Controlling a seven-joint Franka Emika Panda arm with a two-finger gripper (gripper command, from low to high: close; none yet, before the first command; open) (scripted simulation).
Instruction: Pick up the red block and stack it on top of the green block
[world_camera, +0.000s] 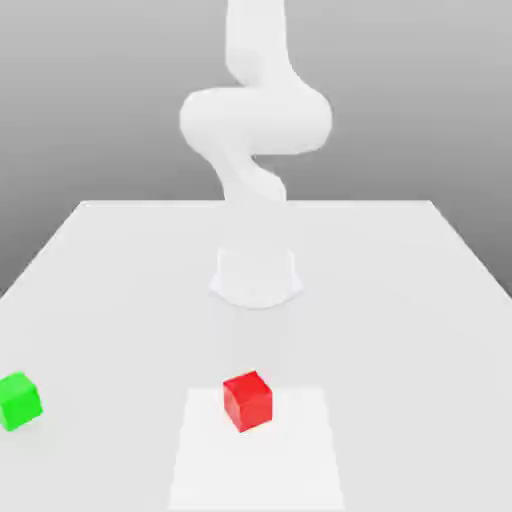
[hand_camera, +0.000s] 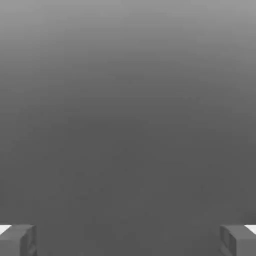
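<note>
A red block (world_camera: 248, 400) sits on the white table (world_camera: 400, 300) near its front edge, around the middle. A green block (world_camera: 19, 400) rests at about the same depth, far over at the exterior view's left, well apart from the red one. In the hand view my gripper (hand_camera: 128, 241) is open: its two grey fingertips (hand_camera: 19, 240) stand far apart with nothing between them, and behind them lies plain grey background. The white arm (world_camera: 255, 120) rises from its base at the table's middle and runs off the top of the exterior view.
The arm's round base (world_camera: 255, 275) stands behind the red block. A paler rectangular patch (world_camera: 300, 460) marks the tabletop under and around the red block. The table's side edges slant outward towards the front.
</note>
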